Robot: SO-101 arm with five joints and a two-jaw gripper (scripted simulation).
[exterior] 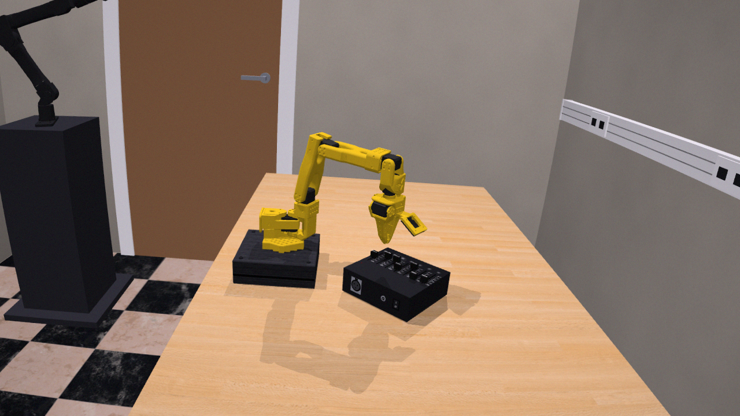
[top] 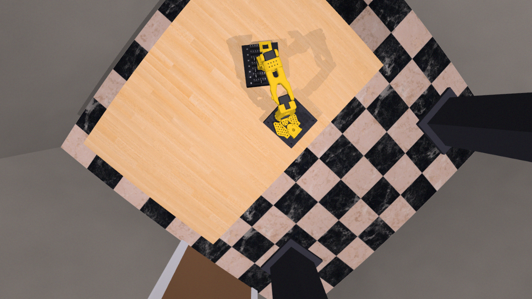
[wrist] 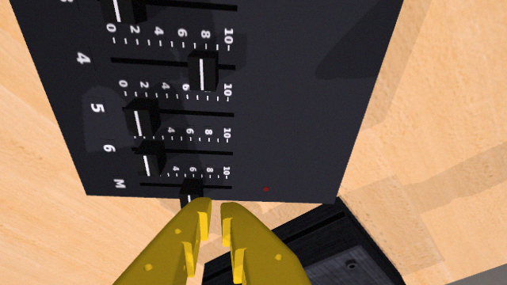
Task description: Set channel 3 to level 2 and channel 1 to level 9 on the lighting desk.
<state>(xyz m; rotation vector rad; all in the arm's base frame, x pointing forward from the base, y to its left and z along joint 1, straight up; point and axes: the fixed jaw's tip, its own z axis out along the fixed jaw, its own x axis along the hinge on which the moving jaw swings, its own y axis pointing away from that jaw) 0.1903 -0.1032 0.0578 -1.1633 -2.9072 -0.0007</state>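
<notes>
The black lighting desk [top: 245, 55] [exterior: 372, 292] [wrist: 285, 99] lies on the table. Channel 3's fader [exterior: 413, 266] [wrist: 123, 9] is cut by the top edge of the wrist view, near the low end of its slot; its scale is out of view. Channel 1's fader [exterior: 424, 278] is outside the wrist view and small in the exterior view; its exact level cannot be read. My gripper [exterior: 385, 242] [wrist: 215, 202] is shut and empty, raised above the desk. In the wrist view its tips appear beside the M fader [wrist: 192, 190]. In the top view the arm hides the tips.
Channel 4's fader [wrist: 203, 71] stands between 7 and 8. The channel 5 fader [wrist: 142, 119] and channel 6 fader [wrist: 151, 158] stand low. The black arm base [top: 308, 119] [exterior: 274, 274] stands close to the desk's M end.
</notes>
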